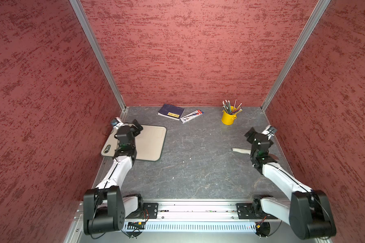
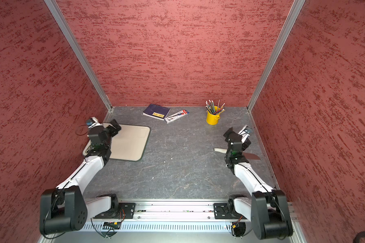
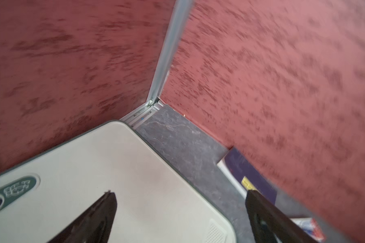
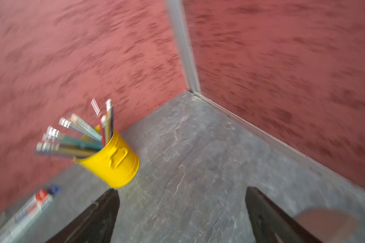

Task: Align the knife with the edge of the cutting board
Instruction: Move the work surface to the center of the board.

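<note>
Left of frame in both top views: board (image 1: 152,143) flat on table (image 1: 198,168), close by the left wall. Over its left part, left gripper (image 1: 128,125), jaws spread wide, empty. In left wrist view, board, table and a corner of the booklet between the fingers (image 3: 105,206).

Upper middle: booklet (image 1: 171,111) and pen pack (image 1: 191,115), no part of the job. Further right, yellow cup (image 1: 228,117) of pencils.

Right of frame: knife (image 2: 251,156) flat on table, handle toward centre, blade toward right wall, middle hidden under the right arm. Well apart from board. Right gripper (image 1: 260,132) just above knife in frame, released, grasping nothing.

Judged: nothing done so far, knife not yet gripped and nowhere near a board edge. Left to do: take the handle, carry across to board, lay parallel to an edge.
</note>
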